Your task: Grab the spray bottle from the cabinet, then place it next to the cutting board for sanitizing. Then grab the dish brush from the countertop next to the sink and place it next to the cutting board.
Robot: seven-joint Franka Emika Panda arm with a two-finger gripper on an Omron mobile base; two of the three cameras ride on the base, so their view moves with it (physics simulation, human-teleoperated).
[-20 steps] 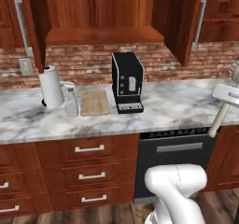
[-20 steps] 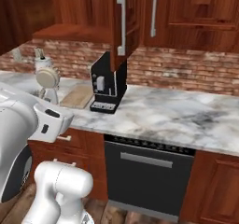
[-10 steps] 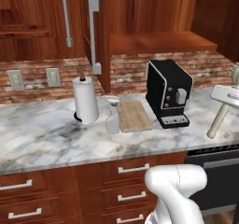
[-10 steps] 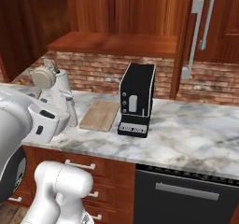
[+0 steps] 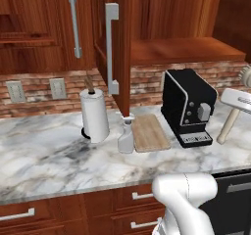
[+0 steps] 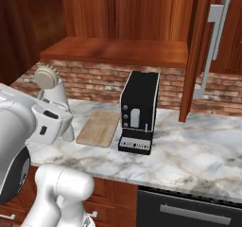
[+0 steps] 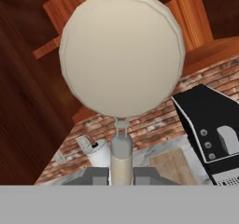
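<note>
Gripper (image 7: 122, 174) is clamped on the thin handle of the cream-beige round-headed dish brush (image 7: 122, 52), raised above the white marble countertop (image 5: 59, 163). At 5 o'clock of the brush head lies the light-tan wooden cutting board (image 7: 172, 166), the pale spray bottle (image 5: 126, 137) beside it.

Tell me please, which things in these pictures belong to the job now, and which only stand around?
Belong to the job:
- dish brush, held in the shut gripper
- spray bottle, standing beside the cutting board
- open cabinet
- countertop

Only standing around:
- coffee machine
- paper-towel roll
- wall sockets
</note>
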